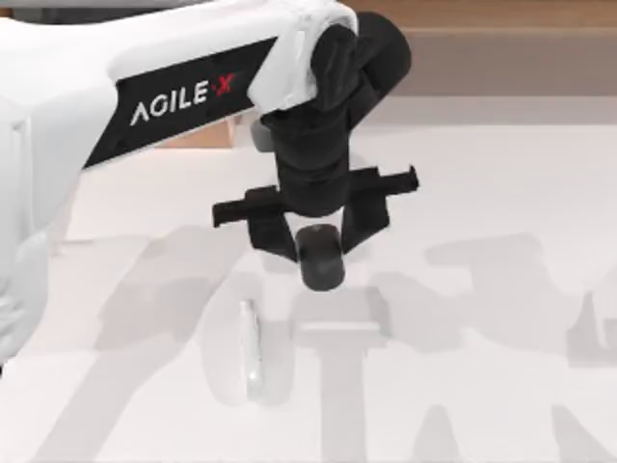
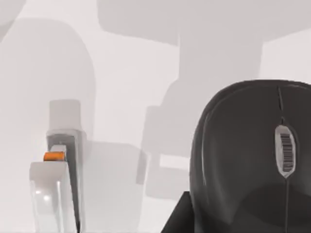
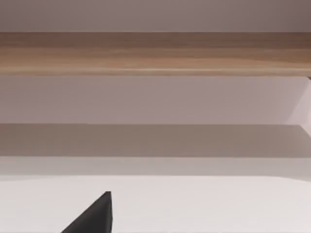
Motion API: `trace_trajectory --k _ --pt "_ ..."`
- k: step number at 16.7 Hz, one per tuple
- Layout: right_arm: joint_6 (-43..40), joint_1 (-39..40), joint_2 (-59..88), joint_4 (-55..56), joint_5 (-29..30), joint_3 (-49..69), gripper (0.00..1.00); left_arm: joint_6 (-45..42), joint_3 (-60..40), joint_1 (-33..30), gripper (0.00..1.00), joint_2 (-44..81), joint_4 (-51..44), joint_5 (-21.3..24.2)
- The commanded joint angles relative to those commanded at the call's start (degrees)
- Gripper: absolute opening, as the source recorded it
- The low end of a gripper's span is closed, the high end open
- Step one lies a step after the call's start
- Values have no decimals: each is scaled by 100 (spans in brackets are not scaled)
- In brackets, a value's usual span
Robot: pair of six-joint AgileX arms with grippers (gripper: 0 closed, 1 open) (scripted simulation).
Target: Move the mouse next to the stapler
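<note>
The left arm [image 1: 145, 96] reaches in from the top view's left side and its left gripper [image 1: 318, 253] hangs over the middle of the table [image 1: 501, 289], fingers pointing down. The gripper is pinching the mouse [image 1: 320, 257], a dark, rounded body held between the two fingers and raised clear of the tabletop (a soft shadow lies on the surface beneath it). In the left wrist view the mouse [image 2: 252, 160] sits close against the camera, its grey scroll wheel [image 2: 285, 150] plain on the upper shell, with one dark finger [image 2: 177, 218] showing at its edge. The stapler [image 1: 252, 347] lies on the table toward the near edge, to the left of the mouse and apart from it; it is pale and silvery, long and narrow. The left wrist view shows the stapler [image 2: 56, 194] with a small orange piece [image 2: 54, 156] across its upper part. The right wrist view looks across the tabletop at a wooden rail [image 3: 155, 53] and the wall beyond; a dark finger tip [image 3: 97, 216] of the right gripper shows at its lower edge, and whether that gripper is spread or pressed together cannot be told.
</note>
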State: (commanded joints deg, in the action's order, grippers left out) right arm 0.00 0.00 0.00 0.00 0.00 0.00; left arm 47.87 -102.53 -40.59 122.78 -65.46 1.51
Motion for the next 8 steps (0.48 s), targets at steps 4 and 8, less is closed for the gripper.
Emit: trace_trajectory --k 4,8 --pt "0 0 0 0 0 0 100 350 1050 -966 0 -248 728 -480" --pt "0 0 0 0 0 0 100 432 1286 -1197 0 -299 898 -596"
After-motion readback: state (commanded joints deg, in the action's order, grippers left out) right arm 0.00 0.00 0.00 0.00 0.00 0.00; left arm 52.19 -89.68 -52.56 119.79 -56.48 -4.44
